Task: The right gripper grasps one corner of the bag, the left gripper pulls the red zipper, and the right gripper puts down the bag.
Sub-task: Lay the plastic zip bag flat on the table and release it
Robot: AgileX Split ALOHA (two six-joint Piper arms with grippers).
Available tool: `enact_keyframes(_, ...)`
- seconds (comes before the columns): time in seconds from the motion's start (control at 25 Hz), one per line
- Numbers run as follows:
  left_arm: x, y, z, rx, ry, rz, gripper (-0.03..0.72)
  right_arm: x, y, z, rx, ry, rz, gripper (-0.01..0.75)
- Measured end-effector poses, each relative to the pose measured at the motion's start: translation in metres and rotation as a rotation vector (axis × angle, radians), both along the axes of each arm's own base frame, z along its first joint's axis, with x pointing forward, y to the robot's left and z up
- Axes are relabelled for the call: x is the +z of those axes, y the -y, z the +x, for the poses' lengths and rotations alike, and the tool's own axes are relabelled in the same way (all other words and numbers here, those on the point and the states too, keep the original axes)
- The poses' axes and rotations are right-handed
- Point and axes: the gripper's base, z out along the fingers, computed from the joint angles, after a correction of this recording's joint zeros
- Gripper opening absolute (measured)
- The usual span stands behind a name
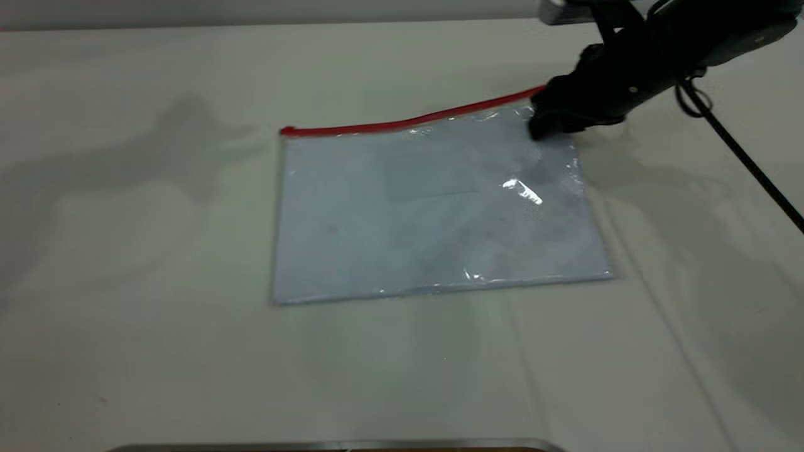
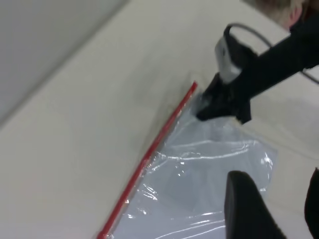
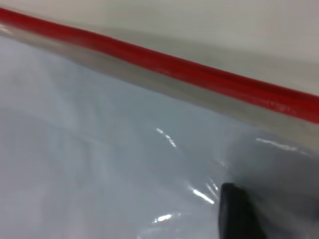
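Observation:
The bag (image 1: 433, 213), a clear pouch with white paper inside, lies flat on the table. The red zipper (image 1: 402, 122) runs along its far edge, with a small red knob at the far-left end (image 1: 287, 131). My right gripper (image 1: 541, 129) is at the far-right corner of the bag (image 1: 532, 107), opening at the crinkled plastic there. In the right wrist view one finger (image 3: 239, 214) lies on the bag (image 3: 99, 149) just below the zipper (image 3: 174, 64). My left gripper (image 2: 279, 184) is out of the exterior view. It hovers open over the bag (image 2: 209, 179), apart from the zipper (image 2: 149, 154).
The right arm's black cable (image 1: 747, 163) trails across the table to the right. A metal edge (image 1: 339, 446) shows at the front of the table. The right gripper also shows in the left wrist view (image 2: 219, 102).

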Motion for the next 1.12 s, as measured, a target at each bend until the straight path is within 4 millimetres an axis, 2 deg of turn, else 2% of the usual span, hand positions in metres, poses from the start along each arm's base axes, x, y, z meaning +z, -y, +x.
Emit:
enact_keyframes(0.12, 0.036, 0.000, -0.022, 0.027, 0.054, -0.012, 0.359, 0.002, 0.003, -0.002, -0.051, -0.061, 0.029, 0.460)
enact_keyframes(0.24, 0.067, 0.001, -0.045, 0.056, 0.098, -0.029, 0.359, 0.002, 0.003, -0.017, 0.025, -0.242, 0.156, 0.478)
enact_keyframes(0.32, 0.087, 0.001, -0.061, 0.074, 0.129, -0.036, 0.359, 0.004, 0.001, -0.034, 0.162, -0.407, 0.216, 0.481)
enact_keyframes(0.48, 0.114, -0.003, -0.091, 0.146, 0.156, 0.009, 0.359, 0.016, 0.000, -0.064, 0.340, -0.721, 0.247, 0.481)
enact_keyframes(0.56, 0.121, -0.008, -0.103, 0.199, 0.161, 0.061, 0.359, 0.029, 0.005, -0.062, 0.358, -0.781, 0.176, 0.481)
enact_keyframes(0.64, 0.127, -0.013, -0.113, 0.273, 0.147, 0.112, 0.359, 0.044, 0.013, -0.052, 0.305, -0.789, 0.056, 0.481)
enact_keyframes(0.76, 0.135, -0.021, -0.127, 0.399, 0.117, 0.156, 0.359, 0.071, 0.025, -0.031, 0.124, -0.761, -0.097, 0.481)
enact_keyframes(0.92, 0.140, -0.031, -0.139, 0.536, 0.094, 0.206, 0.357, 0.125, 0.029, -0.012, -0.015, -0.651, -0.147, 0.481)
enact_keyframes(1.0, 0.138, -0.035, -0.144, 0.585, 0.071, 0.222, 0.357, 0.154, 0.027, -0.012, -0.026, -0.589, -0.136, 0.481)
enact_keyframes(1.12, 0.119, -0.039, -0.151, 0.631, -0.011, 0.256, 0.357, 0.204, 0.019, -0.021, -0.008, -0.487, -0.126, 0.481)
